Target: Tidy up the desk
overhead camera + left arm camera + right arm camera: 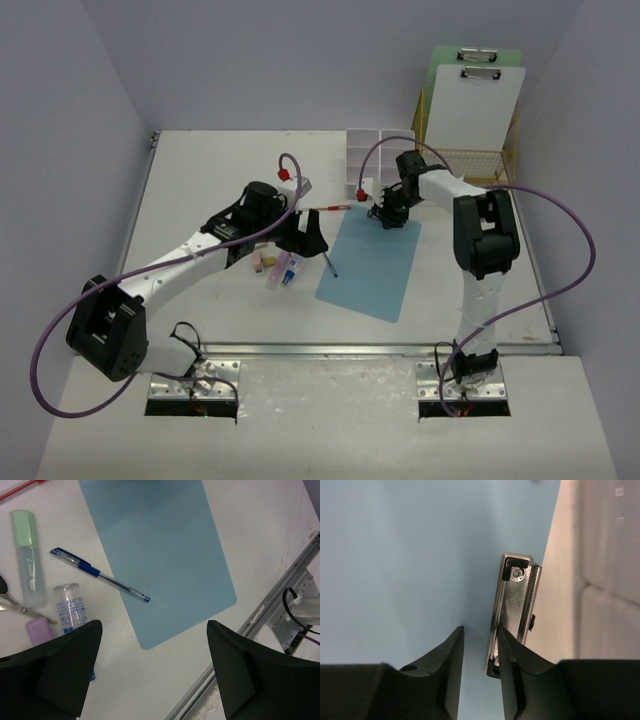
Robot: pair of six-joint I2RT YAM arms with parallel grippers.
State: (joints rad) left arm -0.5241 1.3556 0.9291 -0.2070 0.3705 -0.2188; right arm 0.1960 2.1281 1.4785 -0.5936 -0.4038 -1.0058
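Right claw (480,628) hangs over the metal clip (517,600) at the blue clipboard's (368,265) end nearest the surface's (200,160) far edge. It is nearly closed, grip unclear. Left claw (305,240) hovers spread, farther off.

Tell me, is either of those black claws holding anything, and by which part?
Left gripper: open, nothing held. Right gripper: jaws narrowly apart over the flat blue plastic clipboard, beside its silver metal clip; a hold cannot be told.

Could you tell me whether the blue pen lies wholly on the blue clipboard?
No, only the tip end of the blue pen overlaps the blue clipboard; its capped end rests on the white desk.
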